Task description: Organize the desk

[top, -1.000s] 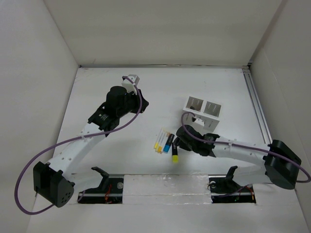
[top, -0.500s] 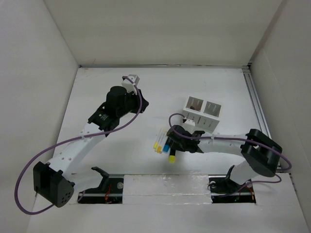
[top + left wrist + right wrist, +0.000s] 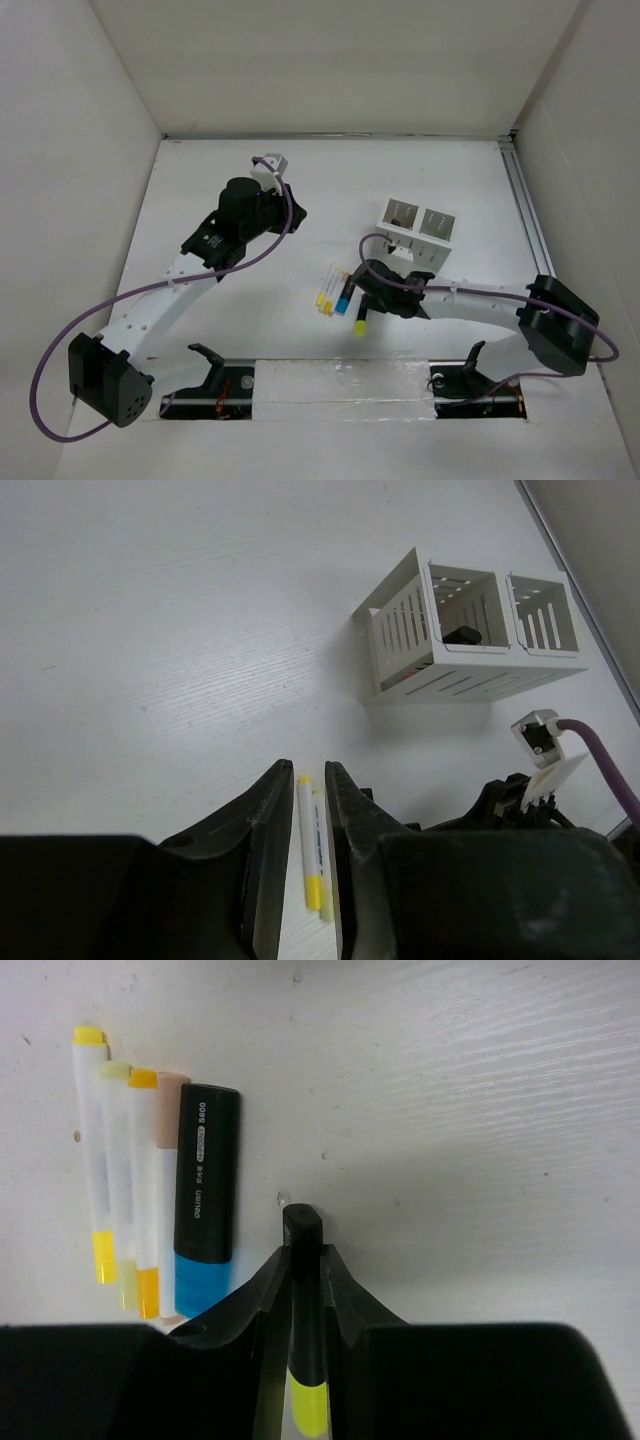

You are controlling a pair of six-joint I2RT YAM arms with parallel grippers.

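Arms reach over the white desk (image 3: 420,170), which spreads between white wall panels in the overhead view. The left arm (image 3: 190,265) stretches toward the far left, while the right gripper (image 3: 364,300) sits low beside a cluster of pens (image 3: 332,290) near the slotted holder box (image 3: 418,225). From the left wrist, the left gripper (image 3: 308,770) shows its fingers a narrow slit apart, gripping nothing, with the holder box on the desk beyond. From the right wrist, the fingers are clamped on a black marker (image 3: 302,1225) with a yellow end, just right of the row of pens.
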